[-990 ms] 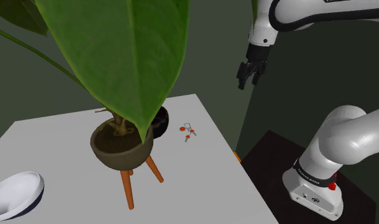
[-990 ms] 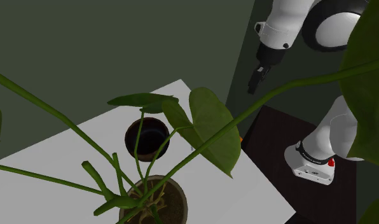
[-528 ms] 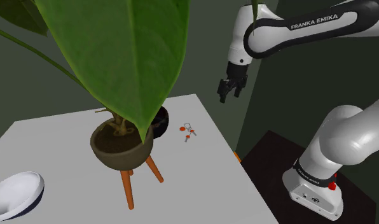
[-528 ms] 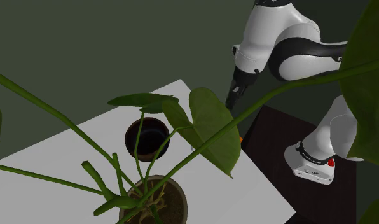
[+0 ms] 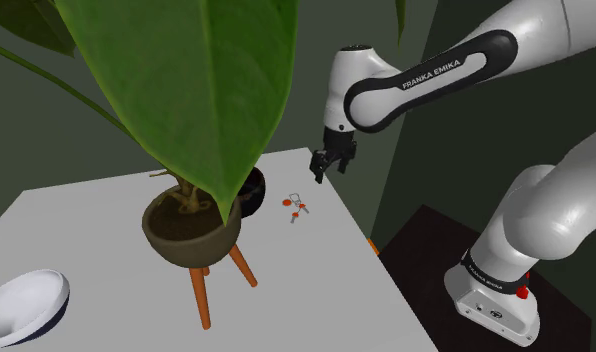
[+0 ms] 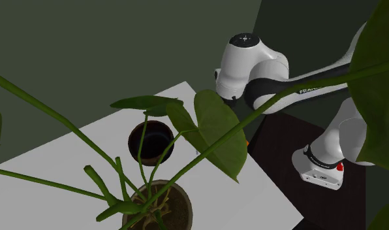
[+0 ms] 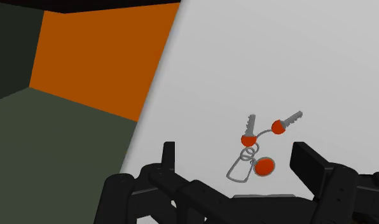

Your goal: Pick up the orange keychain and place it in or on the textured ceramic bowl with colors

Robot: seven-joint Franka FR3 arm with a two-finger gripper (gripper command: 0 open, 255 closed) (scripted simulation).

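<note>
White table [image 5: 316,275] bears orange keychain [image 5: 298,207]; arm [image 5: 426,78] reads "FRANKA EMIKA".

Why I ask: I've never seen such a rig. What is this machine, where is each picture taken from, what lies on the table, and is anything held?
It is a simulated white robot arm ending in a black two-fingered hand. One picture looks down from beside its base, one looks through the leaves of a potted plant, and one comes from a camera on the hand itself. On the white table stand the plant on orange legs, a dark bowl beside it and a white bowl; an orange keychain lies near one edge. The hand is open, hovering above the keychain, and holds nothing.
</note>
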